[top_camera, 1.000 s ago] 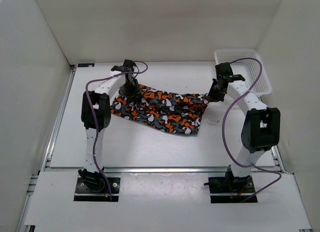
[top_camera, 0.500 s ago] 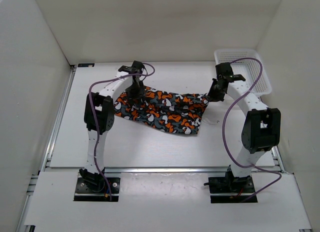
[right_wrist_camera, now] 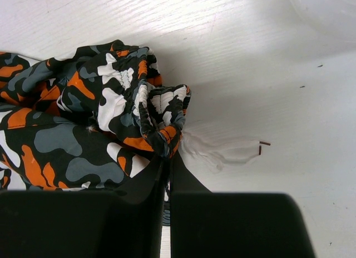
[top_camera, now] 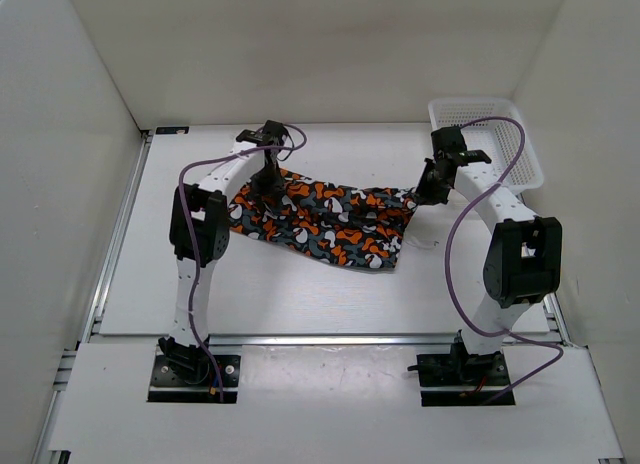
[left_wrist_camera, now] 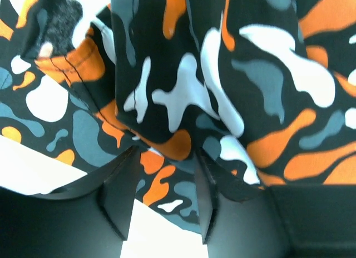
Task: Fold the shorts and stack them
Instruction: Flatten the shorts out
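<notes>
- The shorts (top_camera: 330,219) lie spread on the counter (top_camera: 300,294), with their long axis running from one end effector to the other.
- The right end effector (right_wrist_camera: 168,158) has its fingers pressed together on a bunched corner of the printed fabric. The rest of the cloth stretches away from it towards the left arm.
- The left end effector (left_wrist_camera: 166,158) stands over the opposite end with its fingers apart. Folds of fabric hang just ahead of its tips and dip into the gap, and bare counter shows between the fingers. By my judgement nothing is pinched there yet.
- From above, each arm is at its own end of the garment. The left end effector (top_camera: 268,181) is over the left part of the cloth, in from the far left corner, and the right end effector (top_camera: 430,192) is on the far right corner.
- The coming fold probably depends on both far corners being held. If so, the left fingers need to close on the far left corner before it is drawn towards the near hem.
- A white basket (top_camera: 530,164) sits beyond the right end effector, apart from the cloth.
</notes>
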Robot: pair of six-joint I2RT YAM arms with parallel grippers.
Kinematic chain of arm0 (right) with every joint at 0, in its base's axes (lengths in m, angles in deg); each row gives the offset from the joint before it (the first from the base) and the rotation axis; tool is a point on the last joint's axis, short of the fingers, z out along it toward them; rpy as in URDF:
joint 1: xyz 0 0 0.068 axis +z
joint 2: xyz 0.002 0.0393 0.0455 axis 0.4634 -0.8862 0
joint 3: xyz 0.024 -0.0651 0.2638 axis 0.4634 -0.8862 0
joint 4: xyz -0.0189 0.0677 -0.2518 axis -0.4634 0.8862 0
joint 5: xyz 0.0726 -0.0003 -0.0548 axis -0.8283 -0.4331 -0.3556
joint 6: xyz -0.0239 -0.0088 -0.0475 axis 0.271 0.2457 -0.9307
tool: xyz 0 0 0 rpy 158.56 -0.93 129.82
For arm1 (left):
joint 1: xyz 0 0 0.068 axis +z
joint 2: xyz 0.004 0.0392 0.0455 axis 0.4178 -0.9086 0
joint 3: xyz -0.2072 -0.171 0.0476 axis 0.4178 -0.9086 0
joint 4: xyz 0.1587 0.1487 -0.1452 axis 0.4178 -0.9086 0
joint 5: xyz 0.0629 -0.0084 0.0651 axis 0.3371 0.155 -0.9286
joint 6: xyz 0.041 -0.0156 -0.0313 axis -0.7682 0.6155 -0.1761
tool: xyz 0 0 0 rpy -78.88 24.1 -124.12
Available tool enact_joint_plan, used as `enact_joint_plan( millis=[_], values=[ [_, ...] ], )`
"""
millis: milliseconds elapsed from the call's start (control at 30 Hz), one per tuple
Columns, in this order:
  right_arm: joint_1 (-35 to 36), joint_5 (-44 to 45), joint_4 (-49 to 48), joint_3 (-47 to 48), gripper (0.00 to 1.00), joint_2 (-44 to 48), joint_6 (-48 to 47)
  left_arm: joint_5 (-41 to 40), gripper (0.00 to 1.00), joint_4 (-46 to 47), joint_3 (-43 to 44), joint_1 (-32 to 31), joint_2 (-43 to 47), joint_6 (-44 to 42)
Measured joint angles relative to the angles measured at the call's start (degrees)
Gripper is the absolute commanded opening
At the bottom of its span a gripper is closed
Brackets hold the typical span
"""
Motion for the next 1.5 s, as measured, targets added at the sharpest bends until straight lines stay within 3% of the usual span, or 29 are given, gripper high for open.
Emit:
enact_joint_plan(
  millis=[100, 133, 233, 567, 733, 867, 1067, 1100, 1133, 1167, 1233, 1267, 1367, 1500],
  values=[
    [0.0, 0.0, 0.0, 0.0, 0.00, 0.0, 0.0, -0.7, 0.43, 0.2, 1.4, 0.4, -1.1, 0.0],
    [0.0, 0.0, 0.0, 0.0, 0.00, 0.0, 0.0, -0.9, 0.32, 0.2, 1.9, 0.5, -1.4, -0.1],
    [0.0, 0.0, 0.0, 0.0, 0.00, 0.0, 0.0, -0.9, 0.10, 0.2, 3.5, 0.9, -2.2, -0.4],
    [0.0, -0.1, 0.5, 0.0, 0.00, 0.7, -0.2, -0.2, 0.10, -2.0, 8.3, 2.5, -2.0, -2.9],
    [0.1, -1.4, 1.5, 0.1, 0.00, 3.3, -0.1, 1.0, 0.10, -5.5, 10.0, 5.5, 2.7, -5.4],
    [0.7, -3.5, 1.0, -2.5, 0.00, 9.2, -0.2, 2.2, 0.10, -6.1, -2.2, 6.6, 15.4, -5.2],
    [2.3, -6.7, 1.9, -17.2, 0.00, 24.6, 0.0, 6.4, 0.10, -6.0, -28.0, 6.8, 37.9, -2.0],
    [2.7, -7.1, 2.4, -20.3, 0.00, 27.4, 0.1, 7.5, 0.18, -5.5, -33.0, 6.8, 41.1, -0.9],
    [2.9, -7.7, 2.7, -22.7, 0.00, 29.4, 0.3, 8.5, 0.58, -5.3, -37.7, 6.9, 43.9, 0.0],
    [3.2, -7.9, 3.1, -25.6, 0.00, 31.7, 0.2, 8.9, 0.75, -5.4, -41.5, 7.0, 45.9, 0.4],
    [3.1, -7.7, 4.7, -30.5, 0.00, 35.6, 0.5, 10.0, 0.95, -5.0, -48.8, 7.5, 48.6, 2.4],
    [3.0, -7.6, 5.4, -32.6, 0.00, 37.2, 0.6, 11.0, 1.00, -4.7, -51.7, 7.8, 49.3, 3.4],
    [3.1, -7.7, 6.9, -36.4, 0.00, 39.8, 0.8, 12.6, 1.00, -3.3, -57.4, 8.1, 49.6, 6.6],
    [3.5, -7.7, 7.5, -36.7, 0.00, 40.0, 1.0, 13.4, 0.91, -1.7, -59.9, 6.4, 49.9, 10.3]
  ],
)
